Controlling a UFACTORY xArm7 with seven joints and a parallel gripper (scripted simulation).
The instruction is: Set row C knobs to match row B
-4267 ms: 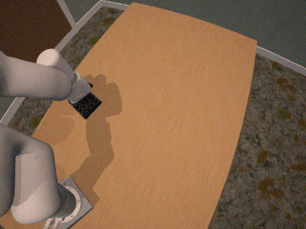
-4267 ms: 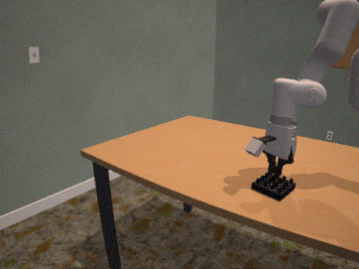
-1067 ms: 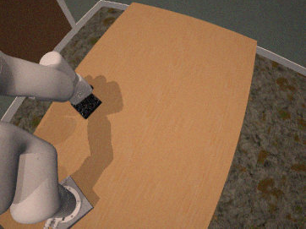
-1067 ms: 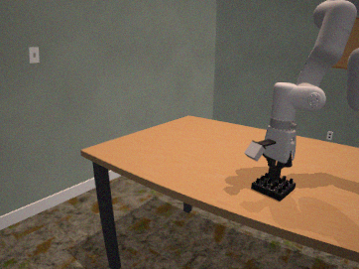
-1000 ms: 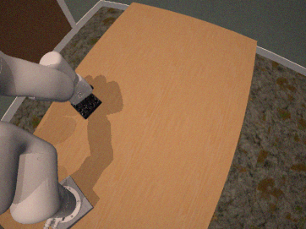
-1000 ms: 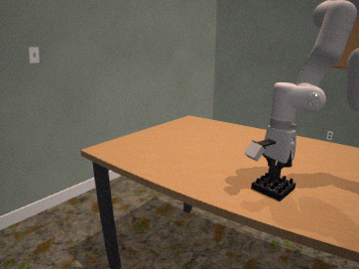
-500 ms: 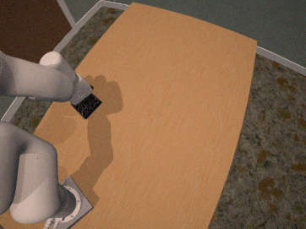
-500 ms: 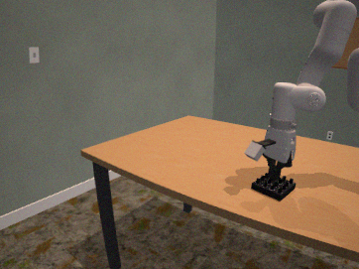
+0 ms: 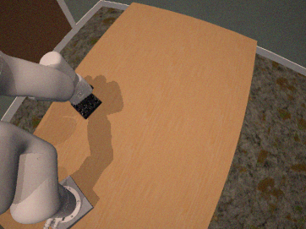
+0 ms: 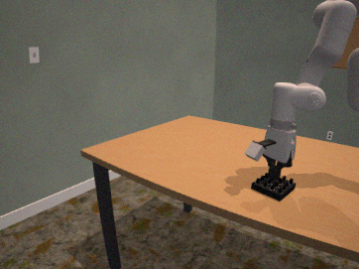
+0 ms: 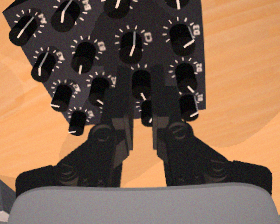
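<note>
The black knob box (image 11: pixel 113 53) stands on the wooden table, with white lines on its sixteen knobs. It also shows in the top view (image 9: pixel 86 105) and in the exterior view (image 10: pixel 273 186). My gripper (image 11: pixel 141 83) points straight down onto the box's near part. Its two dark fingers flank one knob (image 11: pixel 143 86) in the third column from the left, second from the near edge, and close on it. The printed names lie to the right of the knobs in the wrist view. In the exterior view the gripper (image 10: pixel 275 171) stands upright on the box. One near knob is hidden behind the left finger.
The box sits near the table's edge on the arm's side. The arm's base plate (image 9: pixel 69 204) is mounted at the table's near corner. The table edge (image 10: pixel 149 180) runs in front of the box in the exterior view.
</note>
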